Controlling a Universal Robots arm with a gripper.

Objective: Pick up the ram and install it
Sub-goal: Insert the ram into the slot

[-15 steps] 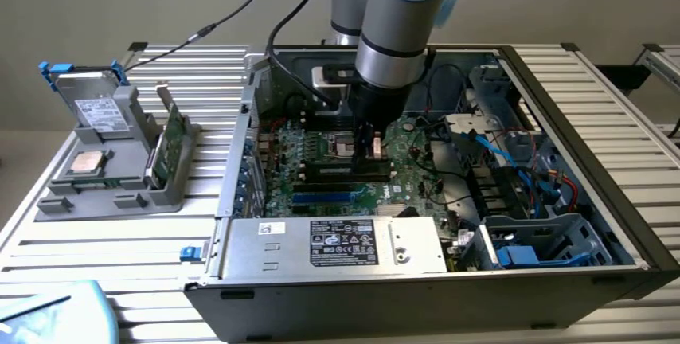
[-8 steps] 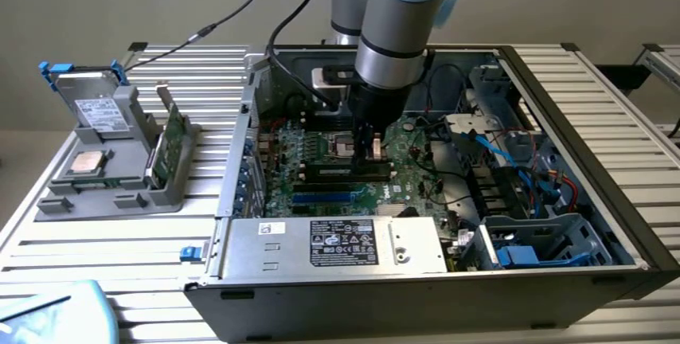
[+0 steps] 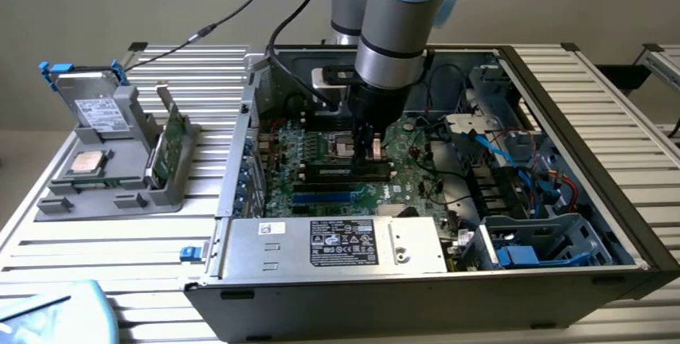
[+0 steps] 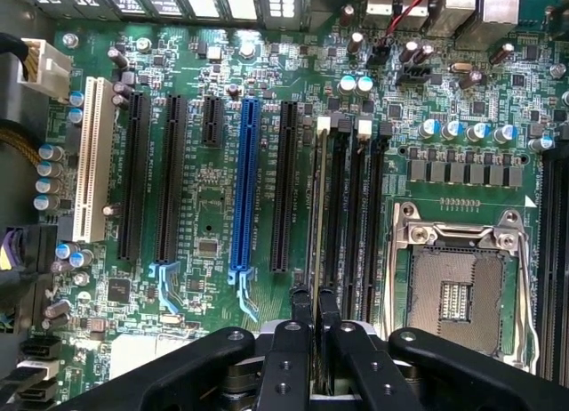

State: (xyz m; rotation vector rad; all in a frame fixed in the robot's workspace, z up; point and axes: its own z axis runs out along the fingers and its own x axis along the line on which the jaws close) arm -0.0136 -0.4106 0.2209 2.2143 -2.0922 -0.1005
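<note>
From my station, the green motherboard point(image 4: 213, 206) looked densely studded, with long black plastic slots point(image 4: 354, 215) and a square silver socket point(image 4: 458, 286). The gripper point(image 4: 314, 297) had its matte black fingers point(image 4: 300, 306) drawn nearly together, clamped on the ram point(image 4: 316, 206). That thin stick stood edge-on along the memory slots; I couldn't tell whether it was seated.

My claw point(image 4: 314, 295) grips the ram point(image 4: 316, 197). It stands edge-on, thin and upright, running alongside the long black slots point(image 4: 356, 215).
</note>
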